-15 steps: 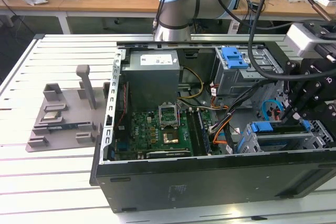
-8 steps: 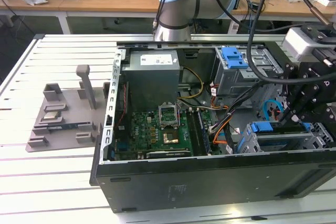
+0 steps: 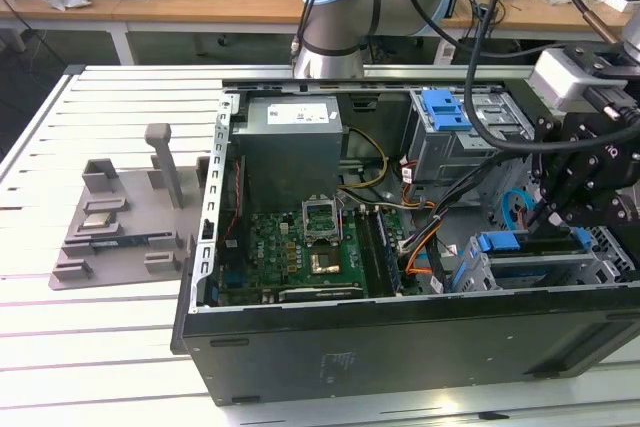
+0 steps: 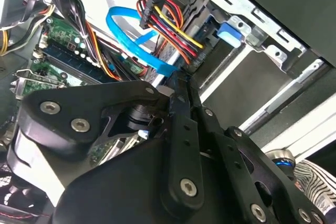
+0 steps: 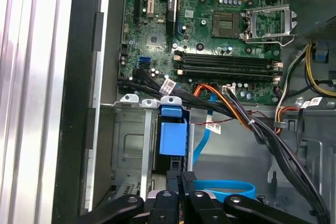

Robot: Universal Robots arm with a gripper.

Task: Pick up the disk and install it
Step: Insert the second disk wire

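1. The case (image 3: 400, 347) lies open on the white table (image 3: 60, 347). Its black side wall runs across 6 o'clock in the exterior view.
2. Just behind that wall, at 4 o'clock in the case, the disk (image 3: 535, 269) lies flat in a metal cage (image 3: 480, 277), with a blue rail on its end. In the first wrist view the disk's blue end (image 5: 172, 139) shows seated in the cage mouth.
3. The gripper (image 3: 548, 215) hangs over the disk at 3 o'clock in the exterior view. In both wrist views its jaws are pressed together with nothing between them. In the first wrist view the gripper tip (image 5: 181, 174) is just beside the disk's blue end, but I cannot tell whether they touch.
4. A blue flat cable (image 4: 131, 40) loops near the gripper tip (image 4: 177, 80), beside a red, yellow and black wire bundle (image 4: 168, 19).
5. The green board (image 3: 300, 247) fills the case floor at the middle of the exterior view.
6. A grey box (image 3: 290, 142) stands at 12 o'clock from the board.
7. A blue bracket (image 3: 445, 110) sits on the far cage at 1 o'clock in the case.
8. The arm's base (image 3: 340, 7) rises behind the case at 12 o'clock.
9. A grey fixture (image 3: 120, 217) rests on the table at 9 o'clock, right beside the case.
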